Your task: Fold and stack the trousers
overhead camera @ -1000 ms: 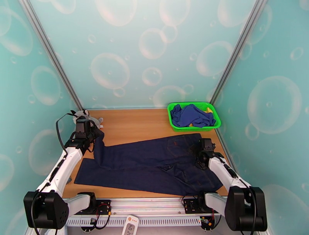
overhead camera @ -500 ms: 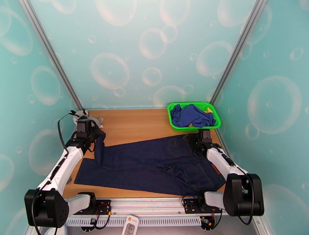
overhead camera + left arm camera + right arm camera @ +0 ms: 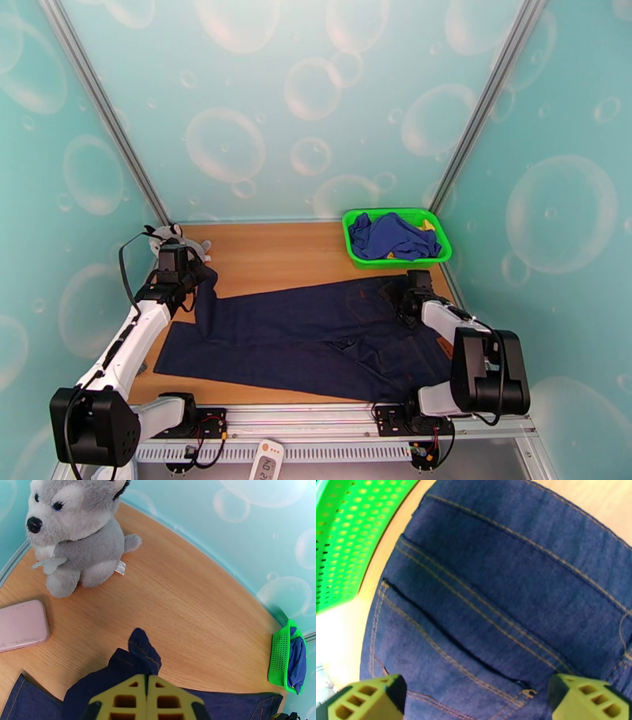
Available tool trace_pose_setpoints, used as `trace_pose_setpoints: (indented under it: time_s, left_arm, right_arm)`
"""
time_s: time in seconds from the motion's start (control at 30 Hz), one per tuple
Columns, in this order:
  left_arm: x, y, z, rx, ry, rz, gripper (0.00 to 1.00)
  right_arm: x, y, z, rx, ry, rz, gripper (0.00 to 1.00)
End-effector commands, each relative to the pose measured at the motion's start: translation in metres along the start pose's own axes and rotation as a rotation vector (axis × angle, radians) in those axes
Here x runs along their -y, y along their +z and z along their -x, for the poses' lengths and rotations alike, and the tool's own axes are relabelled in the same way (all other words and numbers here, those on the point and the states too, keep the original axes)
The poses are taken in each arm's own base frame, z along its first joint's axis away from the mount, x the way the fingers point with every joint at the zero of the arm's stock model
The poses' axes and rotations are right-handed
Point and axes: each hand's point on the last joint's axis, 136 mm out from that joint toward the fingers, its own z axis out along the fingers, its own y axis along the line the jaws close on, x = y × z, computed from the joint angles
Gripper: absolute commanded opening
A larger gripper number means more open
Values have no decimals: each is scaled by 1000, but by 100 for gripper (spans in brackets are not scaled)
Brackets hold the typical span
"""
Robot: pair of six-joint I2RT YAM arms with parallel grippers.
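Note:
The dark navy trousers (image 3: 316,331) lie flat across the table, legs to the left and waist to the right, with a tan patch (image 3: 440,344) near the right arm. My left gripper (image 3: 194,276) is shut on the hem of the far leg and holds it raised; in the left wrist view the hem (image 3: 139,653) pokes out past the closed fingers (image 3: 130,696). My right gripper (image 3: 476,695) hovers open over the waist and back pocket (image 3: 474,610), its orange stitching plain; in the top view it (image 3: 400,297) sits at the far right corner of the trousers.
A green basket (image 3: 355,251) at the back right holds a royal-blue garment (image 3: 391,235), close to the right gripper. A grey plush husky (image 3: 75,539) and a pink case (image 3: 21,626) sit at the back left. Bare wood (image 3: 276,256) lies beyond the trousers.
The right gripper has moved slightly up along the waist toward the basket, and its arm has swung round. The left gripper still holds the hem in much the same place.

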Motion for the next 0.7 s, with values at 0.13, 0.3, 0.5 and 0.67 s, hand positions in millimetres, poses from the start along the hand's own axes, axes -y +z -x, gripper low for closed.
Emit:
trace_pose_setpoints:
  time_s: [0.13, 0.3, 0.5, 0.67]
  left_arm:
    - [7, 5, 5, 5, 17, -4, 0]
    - [7, 7, 8, 10, 22, 8, 0]
    - [13, 8, 6, 1, 25, -7, 0]
    - [10, 10, -3, -12, 32, 9, 0]
  right_arm:
    - [55, -23, -39, -54, 73, -161, 99]
    - [40, -57, -1, 84, 52, -107, 99]
    - [-5, -55, 83, 146, -64, -26, 99]
    - [-22, -20, 126, 121, -189, 0, 99]
